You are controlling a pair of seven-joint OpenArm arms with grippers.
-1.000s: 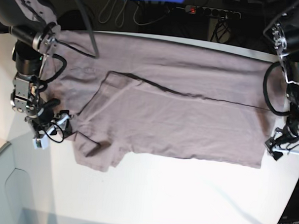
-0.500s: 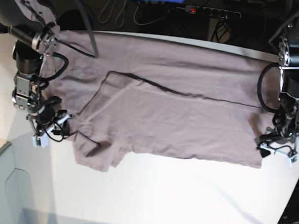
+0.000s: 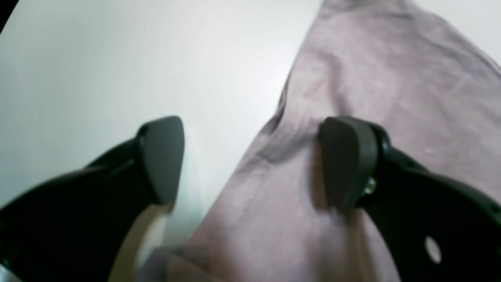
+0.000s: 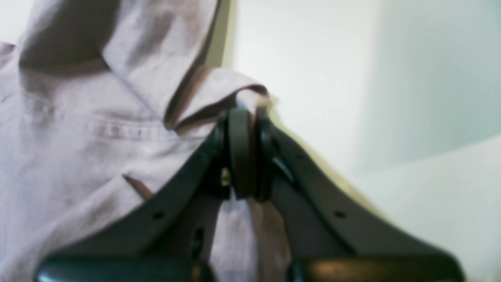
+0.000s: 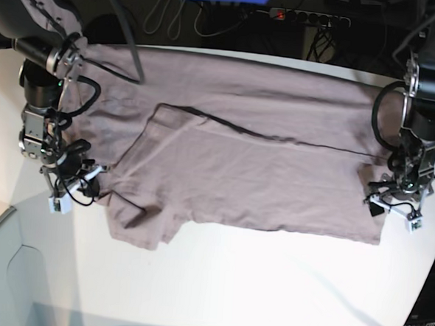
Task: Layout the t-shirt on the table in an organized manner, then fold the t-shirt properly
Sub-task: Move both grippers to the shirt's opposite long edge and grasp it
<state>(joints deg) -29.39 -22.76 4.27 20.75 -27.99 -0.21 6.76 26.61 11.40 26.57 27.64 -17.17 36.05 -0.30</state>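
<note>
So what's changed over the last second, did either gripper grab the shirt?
The right gripper closed on a fold at the t-shirt's edge. The left gripper moved in over the opposite edge, with one finger above the cloth, open and gripping nothing. The shirt lies as before on the table.

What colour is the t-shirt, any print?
Plain dusty mauve-brown t-shirt, no print; clearest in the base view.
</note>
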